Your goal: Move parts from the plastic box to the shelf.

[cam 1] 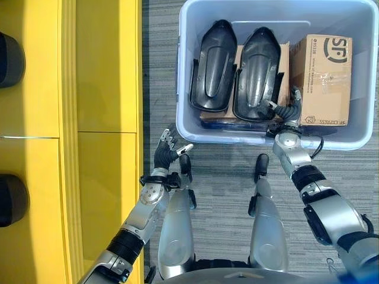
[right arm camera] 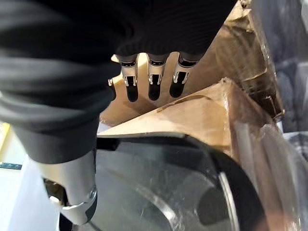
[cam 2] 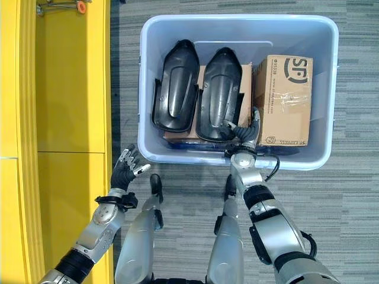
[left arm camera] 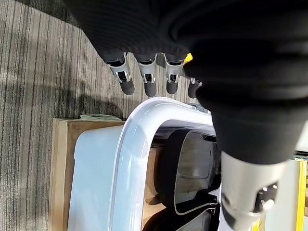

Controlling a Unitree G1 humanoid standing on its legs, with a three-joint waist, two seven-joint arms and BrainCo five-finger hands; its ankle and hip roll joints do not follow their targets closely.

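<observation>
Two glossy black moulded parts (cam 1: 237,74) lie in the plastic box (cam 1: 189,127); both hands (cam 1: 283,113) hang open.

Plastic box (cam 2: 323,89) on the carpeted floor (cam 2: 355,207): two black moulded parts, left one (cam 2: 174,89) and right one (cam 2: 218,94), lie side by side over flat cardboard (cam 2: 246,77), touching; a cardboard carton (cam 2: 285,100) stands just beside them against the right wall. A bare strip of box floor (cam 2: 237,32) lies along the far wall. Open carpet separates the box from the yellow shelf (cam 2: 65,118). The box's near rim stands between the right hand (cam 2: 240,133) and the arm's side.
</observation>
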